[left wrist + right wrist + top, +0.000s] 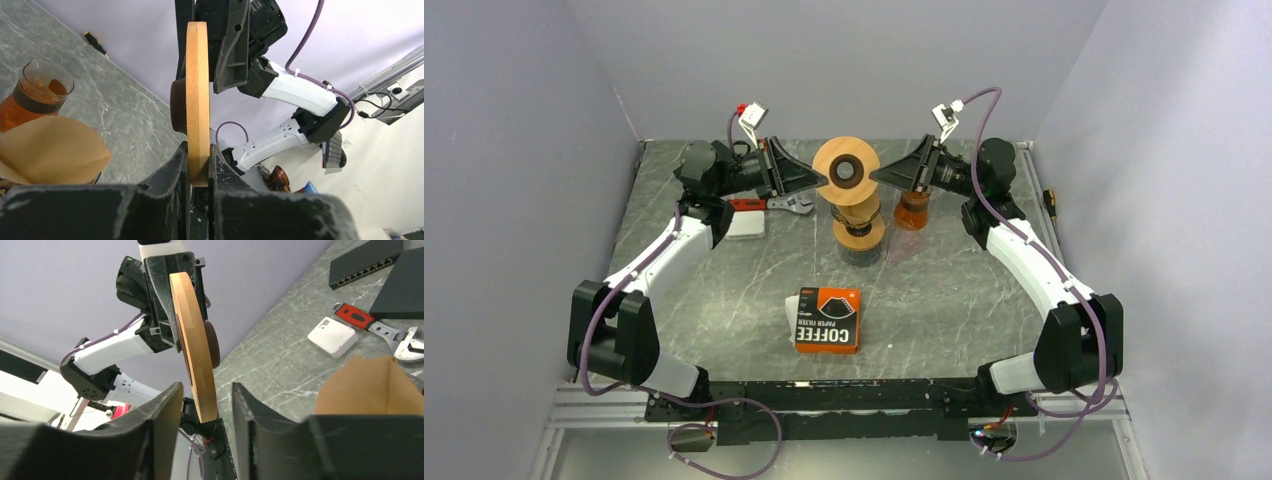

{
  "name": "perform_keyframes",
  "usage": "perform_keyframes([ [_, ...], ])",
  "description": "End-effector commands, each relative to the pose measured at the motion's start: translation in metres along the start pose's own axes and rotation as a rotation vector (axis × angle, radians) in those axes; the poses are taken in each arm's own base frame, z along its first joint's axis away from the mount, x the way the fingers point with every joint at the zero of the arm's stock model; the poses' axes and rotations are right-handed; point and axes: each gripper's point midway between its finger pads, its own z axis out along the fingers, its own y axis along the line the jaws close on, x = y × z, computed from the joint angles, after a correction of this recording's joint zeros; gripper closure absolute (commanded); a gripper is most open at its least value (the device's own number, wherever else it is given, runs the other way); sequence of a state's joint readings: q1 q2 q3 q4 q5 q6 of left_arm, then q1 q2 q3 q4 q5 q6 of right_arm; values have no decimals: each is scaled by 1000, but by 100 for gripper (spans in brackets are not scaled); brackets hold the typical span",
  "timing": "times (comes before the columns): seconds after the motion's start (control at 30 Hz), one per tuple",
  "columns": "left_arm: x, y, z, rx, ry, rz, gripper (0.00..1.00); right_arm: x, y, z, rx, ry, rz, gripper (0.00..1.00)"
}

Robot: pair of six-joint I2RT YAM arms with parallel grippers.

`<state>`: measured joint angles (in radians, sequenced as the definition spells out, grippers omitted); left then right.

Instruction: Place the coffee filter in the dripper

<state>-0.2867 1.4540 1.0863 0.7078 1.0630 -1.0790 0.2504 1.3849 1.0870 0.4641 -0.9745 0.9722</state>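
Observation:
A round wooden disc with a dark centre piece is held on edge in the air above the table's middle. My left gripper is shut on its left rim; the left wrist view shows both pads pressed on the wood. My right gripper is open around the opposite rim, with gaps on both sides of the wood. A brown paper coffee filter stands open in a dark holder just below the disc. It also shows in the left wrist view and the right wrist view.
A glass carafe with orange liquid stands right of the filter. An orange coffee filter box lies nearer the front. A red-handled wrench, a white box and flat black boxes lie at the left.

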Motion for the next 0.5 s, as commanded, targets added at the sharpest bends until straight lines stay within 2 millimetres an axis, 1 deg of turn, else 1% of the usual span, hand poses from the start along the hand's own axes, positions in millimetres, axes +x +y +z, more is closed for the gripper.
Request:
perform_keyframes([
  [0.0,-4,-13,0,53,2,50,100,-10,26,1,-100,-17,-83,62],
  [0.13,-3,-8,1,39,4,41,100,-9,25,1,-87,-11,-88,84],
  [0.17,-3,-7,1,35,3,41,100,-9,25,1,-83,-11,-91,93],
  [0.2,-3,-7,1,31,2,41,100,-8,24,1,-80,-11,-93,100],
  [0.27,-3,-5,1,25,3,42,100,-8,23,1,-74,-10,-95,100],
  [0.3,-3,-4,1,21,1,41,98,-7,22,1,-71,-10,-95,100],
  [0.33,-3,-3,1,16,-1,41,93,-7,22,1,-69,-11,-96,100],
  [0.37,-3,-3,1,12,-3,45,85,-7,21,0,-65,-13,-98,100],
  [0.4,-3,-2,1,6,-6,47,75,-7,20,0,-59,-13,-97,100],
  [0.43,-3,0,0,-3,-8,50,63,-7,20,0,-54,-13,-98,100],
  [0.47,-3,2,0,-16,-13,54,53,-7,20,0,-50,-13,-101,100],
])
